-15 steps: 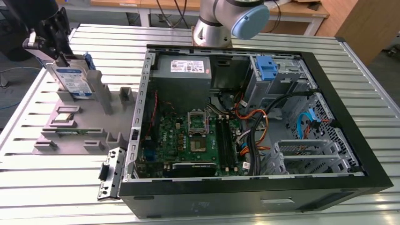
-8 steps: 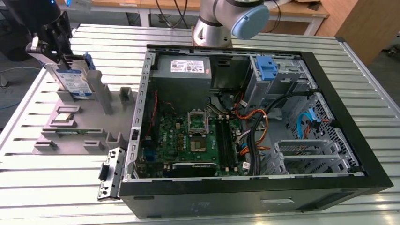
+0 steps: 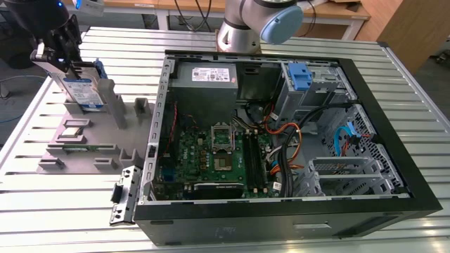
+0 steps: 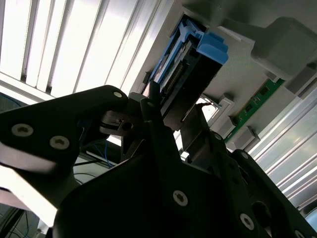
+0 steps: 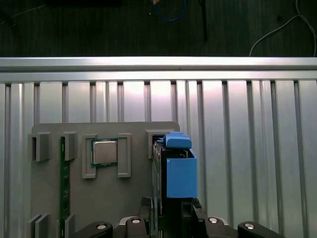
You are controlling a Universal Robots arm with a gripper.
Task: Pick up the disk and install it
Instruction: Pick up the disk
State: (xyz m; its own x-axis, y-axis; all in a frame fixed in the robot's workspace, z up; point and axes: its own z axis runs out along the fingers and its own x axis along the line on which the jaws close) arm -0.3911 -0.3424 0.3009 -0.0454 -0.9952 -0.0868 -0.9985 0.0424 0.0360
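Disk [image 3: 84, 89] stands on edge outside the computer case [image 3: 281, 221], off to the exterior view's left of it, with its lower edge down in a slot of the grey fixture [image 3: 91, 142] that lies on the table [image 3: 42, 211] just beside the case's wall. The tool [image 3: 67, 63] comes down on the disk from above. In both wrist views its fingers [image 5: 148, 210] flank the two broad faces of the disk [image 5: 181, 176] with no gap that I can make out, though I judge the tool still part open around the disk, the blue side rail [image 4: 213, 47] poking out beyond the fingertips.

By my reading the step in hand is the pick-up: the grasp is not yet made, the disk does not appear lifted clear of its slot, and nothing of the install is done. Lifting calls for a straight pull along the slot walls, since any tilt could bind the rails against the fixture or twist the disk between the fingers.

Further to the exterior view's right, inside the case, the motherboard [image 3: 218, 153] lies open. At the far corner of the case a metal drive cage [image 3: 320, 74] holds a bare blue bracket [image 3: 299, 76], with loose cables [image 3: 309, 121] draped close below it. The carry would have to clear the case's wall and those cables.
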